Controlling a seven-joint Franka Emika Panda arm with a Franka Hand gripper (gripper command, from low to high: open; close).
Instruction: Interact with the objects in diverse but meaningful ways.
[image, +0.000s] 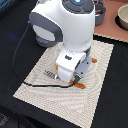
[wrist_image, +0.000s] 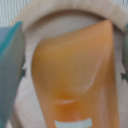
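Straddling an orange handle (wrist_image: 72, 75) above a tan plate (wrist_image: 70, 15), the hand (wrist_image: 72, 70) is spread.

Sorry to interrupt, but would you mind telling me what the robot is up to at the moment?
The arm is bent low over a striped placemat, its gripper down at the mat among some orange-handled cutlery. The wrist view shows a large orange piece right in front of the camera, lying over a round tan plate, with the fingers on either side. They have not closed on it. A bowl sits on a tray at the far corner.
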